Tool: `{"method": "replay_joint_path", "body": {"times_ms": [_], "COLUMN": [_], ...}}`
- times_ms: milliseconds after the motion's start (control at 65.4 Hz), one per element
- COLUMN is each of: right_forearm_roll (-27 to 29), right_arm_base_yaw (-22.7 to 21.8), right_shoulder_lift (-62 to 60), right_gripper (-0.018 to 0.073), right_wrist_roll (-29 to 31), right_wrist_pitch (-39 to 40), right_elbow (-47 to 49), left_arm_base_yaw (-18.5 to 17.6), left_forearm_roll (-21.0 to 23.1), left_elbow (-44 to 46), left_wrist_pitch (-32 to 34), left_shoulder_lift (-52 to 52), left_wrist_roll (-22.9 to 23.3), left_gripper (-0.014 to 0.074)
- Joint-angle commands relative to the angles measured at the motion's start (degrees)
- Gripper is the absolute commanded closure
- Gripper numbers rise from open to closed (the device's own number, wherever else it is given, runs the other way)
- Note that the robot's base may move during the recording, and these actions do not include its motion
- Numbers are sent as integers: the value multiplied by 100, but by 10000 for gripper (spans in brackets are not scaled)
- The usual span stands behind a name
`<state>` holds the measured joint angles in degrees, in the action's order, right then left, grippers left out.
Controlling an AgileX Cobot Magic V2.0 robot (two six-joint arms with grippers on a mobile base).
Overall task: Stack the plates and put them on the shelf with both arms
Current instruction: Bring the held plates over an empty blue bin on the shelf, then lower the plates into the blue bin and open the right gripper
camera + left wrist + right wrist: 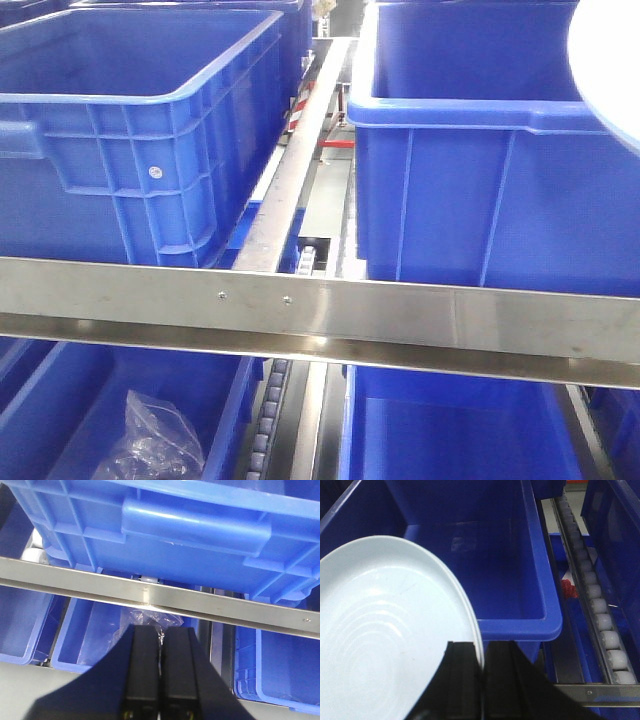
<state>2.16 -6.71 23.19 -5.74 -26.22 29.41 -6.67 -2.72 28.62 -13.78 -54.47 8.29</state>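
Fingers of the right end effector (482,690), black and angular, are pinched tight on the rim of a round pale bluish-white glossy plate (380,640), w/ the rim edge slotted between them. Plate sits held above/in front of a deep blue plastic bin (520,580) on the upper shelf level; its left & bottom parts are cut off by the frame edge. In the front view only a sliver of that plate (610,60) shows at top right, over the right blue bin (470,190).

Left end effector (160,680) has its two black fingers nearly closed, a narrow gap visible, nothing between them. It hangs below a stainless steel shelf rail (150,592), w/ a ribbed blue crate (175,535) above the rail & a lower blue bin (100,630) beyond.

Hard to make out: crumpled clear plastic bag (145,620) in that lower bin, partly hidden by the fingers; also seen at front-view bottom left (150,440). White roller track (600,615) runs beside the right bin. Only one plate is visible in any view.
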Motion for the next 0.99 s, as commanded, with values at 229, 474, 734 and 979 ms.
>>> {"method": "replay_joint_path", "body": {"times_ms": [229,474,734,979], "right_forearm_roll": [40,40,40,40], "right_arm_base_yaw": [-24,-24,-24,-24], "right_shoulder_lift": [36,36,578,2238], "right_gripper": [512,512,512,512], "right_wrist_roll": [9,9,9,9], "right_wrist_pitch": [552,552,1480,2007], "right_elbow": [185,185,304,1192], "left_arm_base_yaw": [12,12,12,12], "left_forearm_roll": [-9,-9,-9,-9], "left_elbow": [164,164,164,164], "left_wrist_pitch": [439,439,439,439], "left_shoulder_lift": [71,71,71,71], "left_wrist_roll": [54,54,54,54], "left_gripper": [504,504,504,504]}}
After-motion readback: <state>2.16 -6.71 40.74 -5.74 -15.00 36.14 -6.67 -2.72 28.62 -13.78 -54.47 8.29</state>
